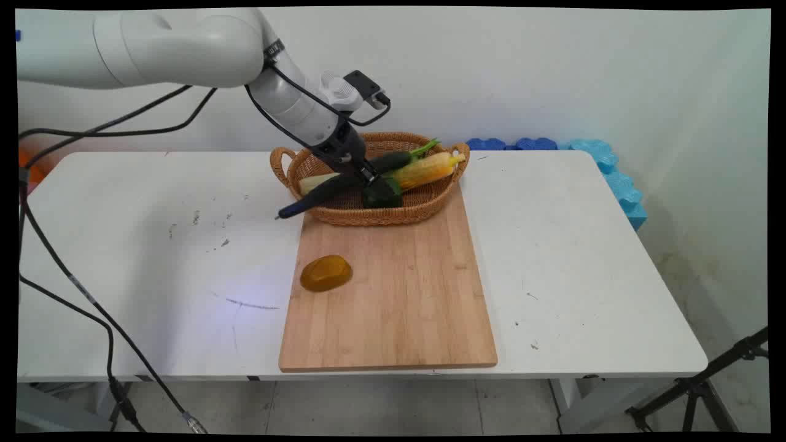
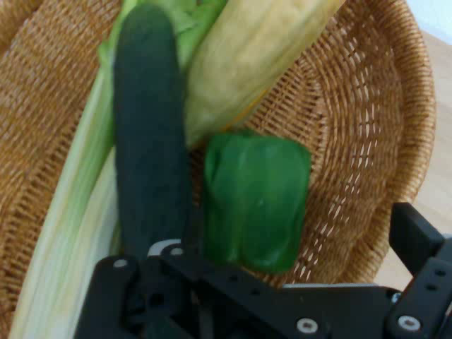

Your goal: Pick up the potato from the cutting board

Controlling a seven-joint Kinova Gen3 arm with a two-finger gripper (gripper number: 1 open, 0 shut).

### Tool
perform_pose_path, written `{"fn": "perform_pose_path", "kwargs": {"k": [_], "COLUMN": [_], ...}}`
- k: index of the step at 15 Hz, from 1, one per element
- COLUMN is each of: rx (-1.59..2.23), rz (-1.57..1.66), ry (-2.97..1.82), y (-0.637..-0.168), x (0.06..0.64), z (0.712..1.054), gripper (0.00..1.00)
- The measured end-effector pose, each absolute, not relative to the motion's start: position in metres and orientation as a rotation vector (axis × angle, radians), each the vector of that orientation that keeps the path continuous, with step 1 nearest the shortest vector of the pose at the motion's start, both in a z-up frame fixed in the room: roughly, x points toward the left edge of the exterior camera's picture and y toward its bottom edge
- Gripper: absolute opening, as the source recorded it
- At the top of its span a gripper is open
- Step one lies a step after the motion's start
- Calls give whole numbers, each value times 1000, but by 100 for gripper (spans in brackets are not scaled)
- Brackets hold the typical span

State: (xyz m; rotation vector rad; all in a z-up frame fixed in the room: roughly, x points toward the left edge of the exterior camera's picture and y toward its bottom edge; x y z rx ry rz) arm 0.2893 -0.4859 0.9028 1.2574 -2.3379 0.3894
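Observation:
My gripper [image 1: 370, 177] is down inside a wicker basket [image 1: 442, 193] at the far end of a wooden cutting board [image 1: 399, 288]. It is open, right over a green bell pepper [image 1: 382, 193], which shows close up as a pepper [image 2: 258, 205] between the finger [image 2: 418, 240] on the right and a long dark green cucumber [image 2: 150, 141] on the left. In the main view the cucumber [image 1: 313, 197] lies aslant, one end sticking out over the basket's left rim. A yellow corn cob [image 1: 427, 170] and a pale leek [image 1: 316, 182] lie beside them; the left finger is hidden.
An amber rounded lump [image 1: 326, 273] lies on the board's left side. Blue foam blocks [image 1: 608, 169] line the table's far right corner by the wall. Black cables [image 1: 67, 270] hang down across the table's left side. A black tripod leg [image 1: 706, 380] stands at lower right.

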Motion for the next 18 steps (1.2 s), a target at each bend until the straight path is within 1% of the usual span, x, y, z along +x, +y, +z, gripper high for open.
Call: {"fn": "perform_pose_path", "kwargs": {"k": [2, 4, 8, 10, 13, 15, 18], "rx": [1229, 1198, 1137, 1108, 1068, 1038, 1019], "rz": [392, 396, 400, 392, 370, 344, 305], "ry": [-2335, -2327, -2309, -2323, -2367, -2417, -2478], "y": [-487, -485, -469, -452, -425, -401, -367], "x": [286, 281, 274, 276, 287, 303, 327], "z": [902, 909, 946, 967, 985, 989, 982], "gripper": [100, 100, 100, 100, 100, 100, 100]}}
